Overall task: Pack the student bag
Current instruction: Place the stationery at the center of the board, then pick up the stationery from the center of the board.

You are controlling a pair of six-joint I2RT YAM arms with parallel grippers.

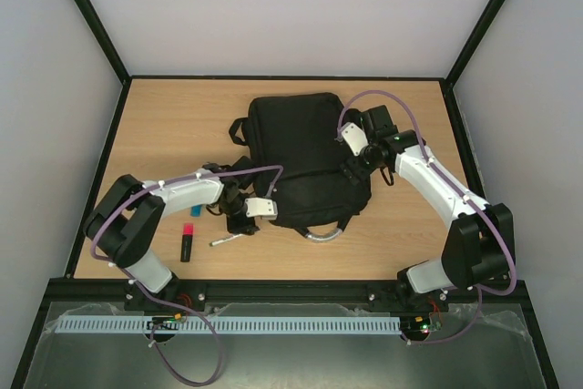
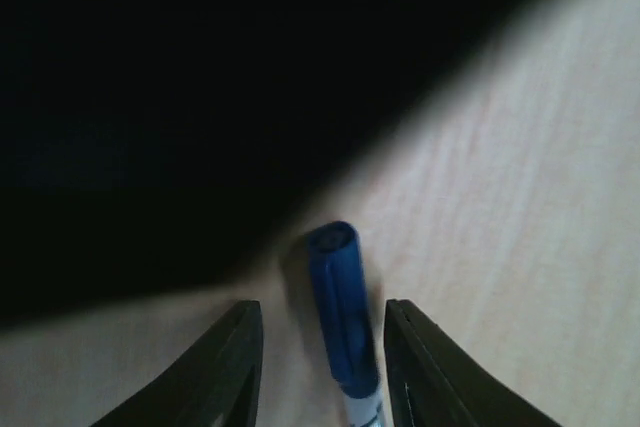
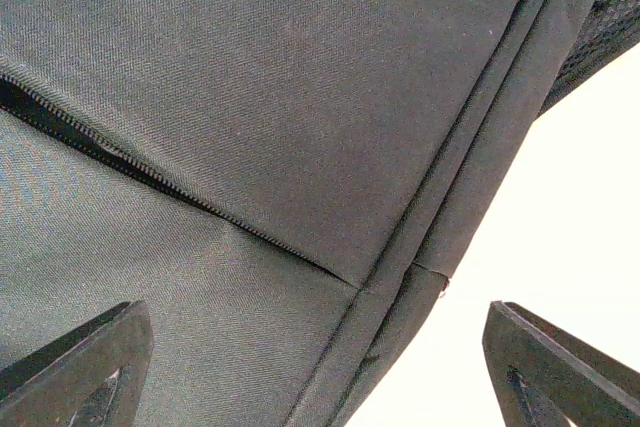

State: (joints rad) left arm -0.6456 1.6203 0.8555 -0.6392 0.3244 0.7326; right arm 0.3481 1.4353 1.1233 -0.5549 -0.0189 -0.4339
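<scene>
Left gripper hangs low over the table in the top view, just off the near left corner of the backpack, with a pen lying under and beside it. A highlighter with a red cap lies further left, apart from the pen. The backpack lies flat in the middle of the table, its silver handle loop pointing to the near edge. The right gripper hangs over the bag's right side.

From the left wrist, the two dark fingers stand partly apart on either side of the pen's blue cap, with a strip of bare wood showing on each side of it, so the jaws are open and do not clamp the pen. A dark blurred mass fills the upper left of this view.

From the right wrist, the fingers sit far apart at the bottom corners, spread wide and holding nothing. Black fabric fills most of the view, an open zip running slantwise across it, with the bag's seamed edge and pale table to the right.
</scene>
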